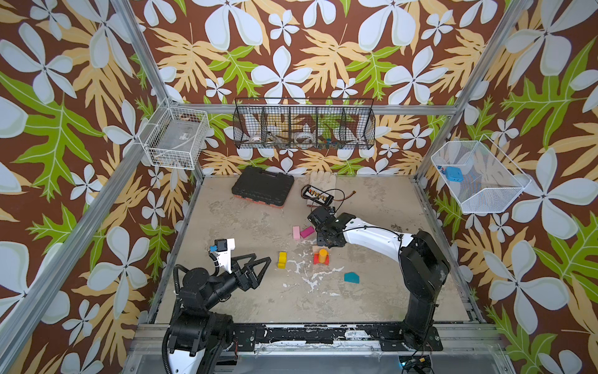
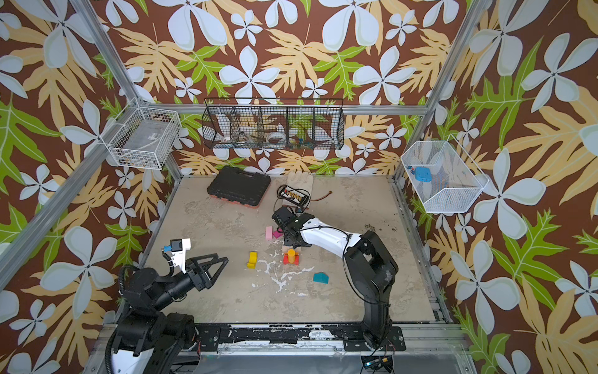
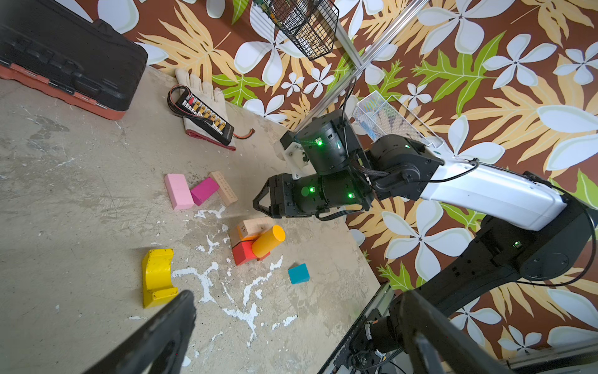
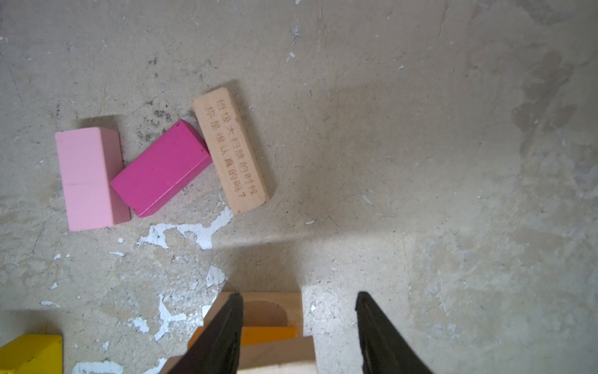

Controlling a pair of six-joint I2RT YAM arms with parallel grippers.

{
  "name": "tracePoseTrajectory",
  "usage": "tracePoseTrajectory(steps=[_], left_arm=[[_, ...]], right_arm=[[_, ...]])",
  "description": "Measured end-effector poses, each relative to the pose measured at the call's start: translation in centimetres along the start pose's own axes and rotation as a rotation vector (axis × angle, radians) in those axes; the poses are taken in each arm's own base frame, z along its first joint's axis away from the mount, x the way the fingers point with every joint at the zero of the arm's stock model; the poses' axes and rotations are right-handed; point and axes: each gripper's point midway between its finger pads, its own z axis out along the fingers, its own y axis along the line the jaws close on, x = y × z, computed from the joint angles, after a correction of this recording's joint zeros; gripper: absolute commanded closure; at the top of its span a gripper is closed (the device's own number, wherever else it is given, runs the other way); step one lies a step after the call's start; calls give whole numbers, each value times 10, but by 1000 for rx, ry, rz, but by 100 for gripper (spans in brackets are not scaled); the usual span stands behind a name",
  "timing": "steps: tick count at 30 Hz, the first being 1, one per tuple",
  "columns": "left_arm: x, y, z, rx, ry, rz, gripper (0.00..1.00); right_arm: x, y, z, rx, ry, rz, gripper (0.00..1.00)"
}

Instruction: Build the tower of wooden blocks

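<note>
Left gripper (image 3: pixel 297 294) and right gripper (image 4: pixel 299 294) gape empty; one pink bar (image 4: pixel 85 178), one magenta bar (image 4: pixel 161 168), one yellow arch (image 3: pixel 157 277), one teal pentagon (image 1: pixel 351 277).

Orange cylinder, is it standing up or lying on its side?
Upright. The orange cylinder stands on end on the red block; its round top face shows in both top views.

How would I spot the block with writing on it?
Start at the black case at the back. Nearer the middle, three bars lie together: pink, magenta and the wooden bar. Only that one is unpainted, with characters printed on top.
</note>
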Motion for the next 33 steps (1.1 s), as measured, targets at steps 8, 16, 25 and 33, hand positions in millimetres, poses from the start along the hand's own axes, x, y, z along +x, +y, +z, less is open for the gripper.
tracePoseTrajectory(steps=[8,16,25,33], left_arm=[[0,0,0,0,0,0,0],[0,0,0,0,0,0,0],[0,0,0,0,0,0,0],[0,0,0,0,0,0,0]], right_arm=[[6,-11,9,27,21,4,44],[9,-14,8,27,22,4,44],[15,-21,5,25,21,10,44],[11,-18,1,10,10,19,43]])
